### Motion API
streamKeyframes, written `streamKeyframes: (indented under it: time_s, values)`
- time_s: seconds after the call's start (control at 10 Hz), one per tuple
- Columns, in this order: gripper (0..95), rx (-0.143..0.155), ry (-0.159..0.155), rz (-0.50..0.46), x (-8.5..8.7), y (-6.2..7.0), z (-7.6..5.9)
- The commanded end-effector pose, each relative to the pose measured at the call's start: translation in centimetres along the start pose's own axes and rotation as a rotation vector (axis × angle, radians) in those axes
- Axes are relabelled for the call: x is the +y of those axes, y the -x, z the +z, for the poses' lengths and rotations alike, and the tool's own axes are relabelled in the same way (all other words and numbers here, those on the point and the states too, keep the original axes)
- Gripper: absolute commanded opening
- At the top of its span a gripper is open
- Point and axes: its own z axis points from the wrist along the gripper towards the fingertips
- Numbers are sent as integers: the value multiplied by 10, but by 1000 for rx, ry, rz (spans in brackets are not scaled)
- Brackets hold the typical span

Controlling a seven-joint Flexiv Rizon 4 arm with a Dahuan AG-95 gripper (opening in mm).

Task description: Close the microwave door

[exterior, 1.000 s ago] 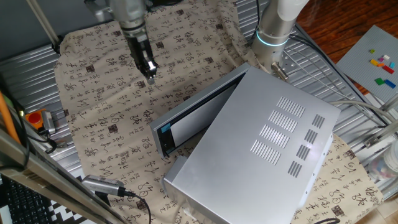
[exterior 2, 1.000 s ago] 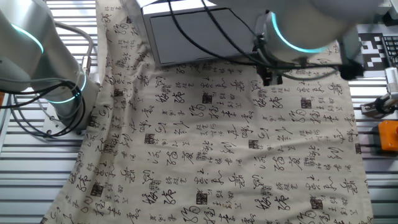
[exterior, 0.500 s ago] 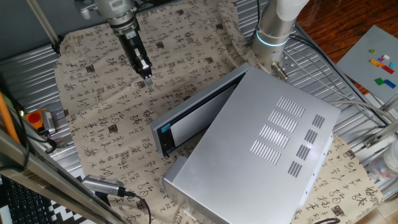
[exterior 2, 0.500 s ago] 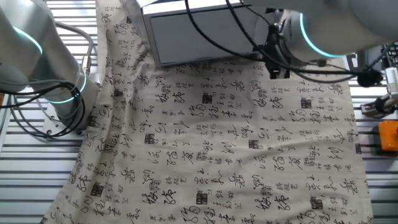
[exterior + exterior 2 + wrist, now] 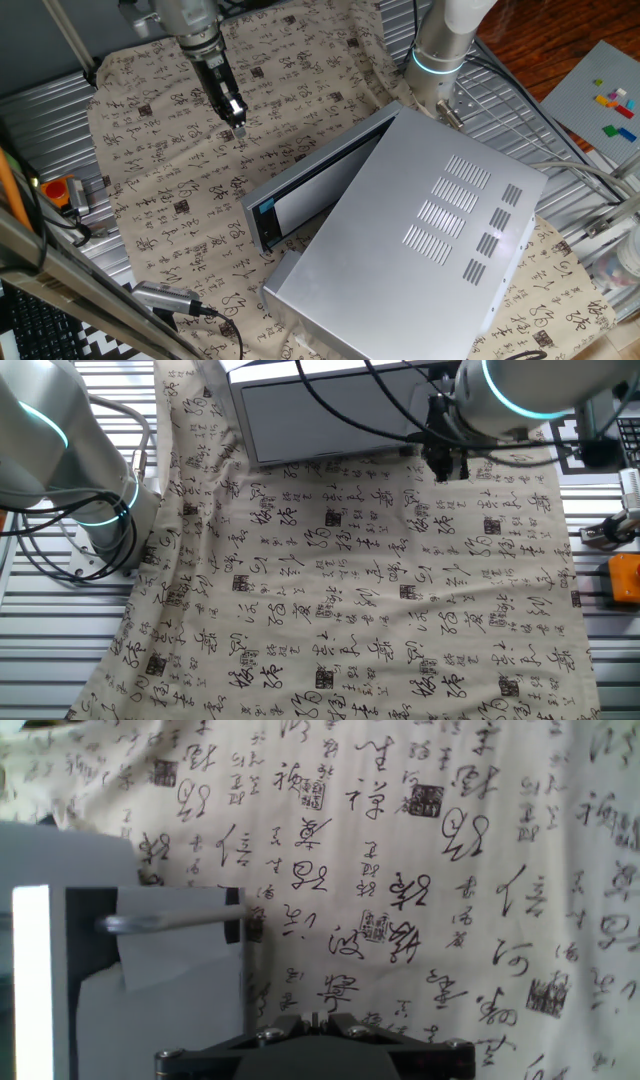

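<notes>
Still on the approach: claw (image 5: 239, 126) looks pinched shut, holding nothing, microwave door (image 5: 318, 184) ajar, well apart. Next it needs to get behind the door and push

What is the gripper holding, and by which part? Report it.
Nothing. The gripper hangs over the printed cloth, apart from the microwave door, with nothing between its fingers.

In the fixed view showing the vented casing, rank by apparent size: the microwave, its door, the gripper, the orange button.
1. microwave
2. microwave door
3. gripper, though it sits higher and nearer the camera, so this is unsure
4. orange button
</notes>
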Motion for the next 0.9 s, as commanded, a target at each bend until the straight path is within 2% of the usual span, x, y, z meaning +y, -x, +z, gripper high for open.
streamKeyframes:
  time_s: [0.1,0.3,0.6,0.9]
  values:
    - [0,-4,35,-29,0,0,0]
    - [0,-5,42,-33,0,0,0]
    - [0,6,35,-21,3,2,-1]
    - [0,9,32,37,30,14,-2]
